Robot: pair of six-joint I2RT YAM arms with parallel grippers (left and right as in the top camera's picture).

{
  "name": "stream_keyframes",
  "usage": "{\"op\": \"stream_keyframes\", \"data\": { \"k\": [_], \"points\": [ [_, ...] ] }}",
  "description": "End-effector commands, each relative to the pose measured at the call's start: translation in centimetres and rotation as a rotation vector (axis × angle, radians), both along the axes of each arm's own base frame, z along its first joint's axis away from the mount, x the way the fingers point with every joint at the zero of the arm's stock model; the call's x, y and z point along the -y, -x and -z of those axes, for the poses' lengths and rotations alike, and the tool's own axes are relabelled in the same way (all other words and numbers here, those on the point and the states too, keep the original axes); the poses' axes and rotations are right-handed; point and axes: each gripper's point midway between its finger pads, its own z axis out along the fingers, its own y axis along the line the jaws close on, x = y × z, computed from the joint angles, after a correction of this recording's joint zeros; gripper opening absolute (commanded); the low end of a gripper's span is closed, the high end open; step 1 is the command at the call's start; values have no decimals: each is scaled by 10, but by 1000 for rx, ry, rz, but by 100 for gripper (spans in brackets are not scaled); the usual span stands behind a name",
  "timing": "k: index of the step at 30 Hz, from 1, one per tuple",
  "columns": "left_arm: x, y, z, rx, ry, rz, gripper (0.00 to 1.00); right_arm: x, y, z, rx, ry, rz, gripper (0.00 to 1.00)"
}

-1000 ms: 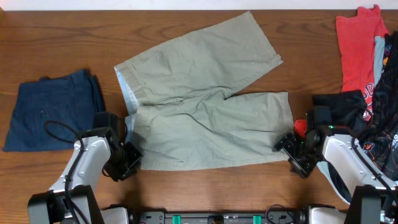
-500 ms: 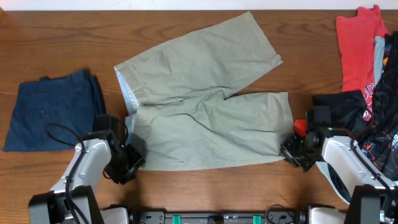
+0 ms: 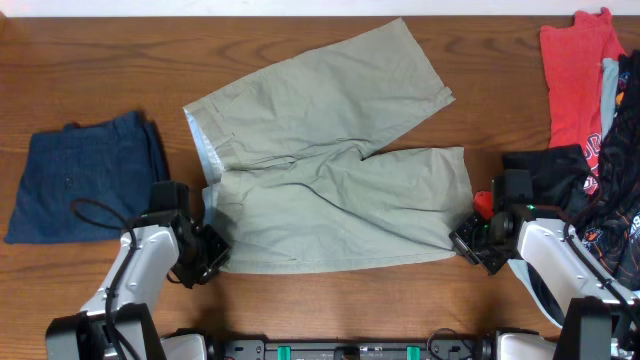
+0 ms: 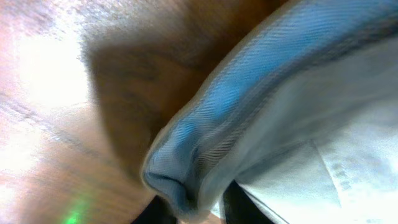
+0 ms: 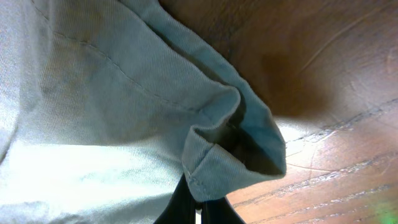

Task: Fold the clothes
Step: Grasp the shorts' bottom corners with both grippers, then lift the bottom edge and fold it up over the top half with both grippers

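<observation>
khaki shorts (image 3: 330, 190) taken by mere corners: left gripper (image 3: 207, 256) still closing on waistband (image 4: 249, 93), right gripper (image 3: 466, 240) clamps hem (image 5: 230, 155); either could slip.

Both arms reach in low from the bottom corners of the overhead frame, elbows bent. The left pincer (image 3: 212, 258) sits at lower left and the right pincer (image 3: 463, 240) at lower right, the left still closing on an edge of the shorts (image 3: 330, 200), the right clamped on another.

No readable text, brand, number or sign in any view. Only faint grey marks (image 4: 339, 177) on the pale inner lining of the khaki shorts (image 4: 311, 124) in the left wrist view, too blurred to read. Red-and-white printing (image 3: 592, 150) on the black jersey (image 3: 612, 215) at the overhead's right edge, too small to make out.
</observation>
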Motion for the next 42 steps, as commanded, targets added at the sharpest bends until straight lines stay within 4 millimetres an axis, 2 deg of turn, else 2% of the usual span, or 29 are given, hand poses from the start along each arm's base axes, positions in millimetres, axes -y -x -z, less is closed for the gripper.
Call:
{"op": "stream_keyframes", "data": {
  "k": [1,6,8,11,14,17,22,27,30,35,39,42],
  "points": [
    [-3,11,11,-32,-24,5,6,8,1,1,3,51,-1,1],
    [-3,14,7,-46,-21,26,6,17,-1,1,19,106,-53,1],
    [-2,19,-2,-68,-15,53,6,19,-2,-3,27,113,-89,1],
    [2,31,-24,-94,6,102,6,28,-7,-19,35,140,-102,1],
    [9,39,-50,-61,40,150,6,38,-16,-48,77,175,-119,1],
    [26,41,-74,40,115,158,6,45,-22,-83,129,192,-162,1],
    [45,56,-104,168,183,162,6,62,-16,-137,165,271,-168,1],
    [47,73,-130,248,172,157,6,70,-14,-184,249,350,-207,1],
    [46,64,-152,353,150,168,6,72,-26,-214,347,391,-252,1],
    [34,31,-188,530,65,169,6,73,-61,-261,534,459,-330,1],
    [8,0,-195,582,-64,60,6,60,-103,-287,707,457,-422,1],
    [1,-19,-194,584,-75,-7,6,50,-134,-290,788,451,-484,1]
  ]
}}
